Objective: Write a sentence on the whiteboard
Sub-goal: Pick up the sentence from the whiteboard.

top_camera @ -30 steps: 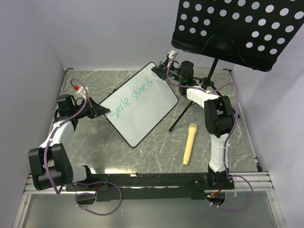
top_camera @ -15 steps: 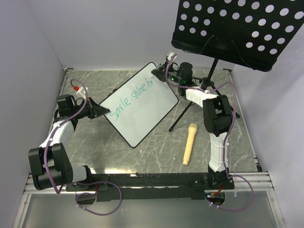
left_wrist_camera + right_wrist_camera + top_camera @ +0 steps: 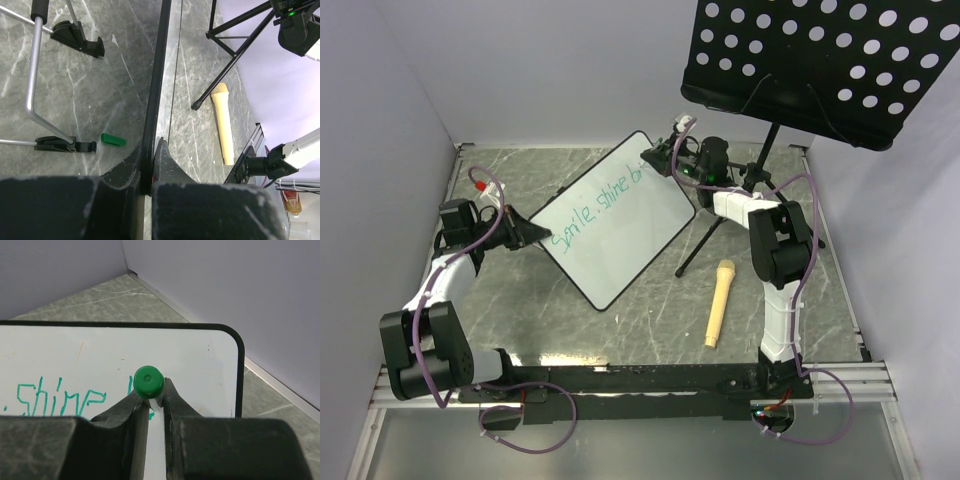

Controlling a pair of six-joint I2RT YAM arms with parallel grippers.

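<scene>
Teal sentence (image 3: 601,206) now runs one stroke further toward the far corner of the whiteboard (image 3: 620,250). Your right gripper (image 3: 153,399) stays clamped on the green marker (image 3: 148,381); the left gripper (image 3: 150,151) pinches the board edge. Keep writing.

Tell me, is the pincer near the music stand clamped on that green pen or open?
Clamped shut: the fingers of the right pincer press both sides of the green pen, above the whiteboard.

Top view: bright, even, diffuse overhead light. Soft faint shadows on tabletop (image 3: 650,300), pale glare band along its near edge. Wrist views: near fingers (image 3: 210,210) dark, grainy, out of focus. Marble sheen in left view. Whiteboard (image 3: 60,350) bright, fairly sharp in right view.
</scene>
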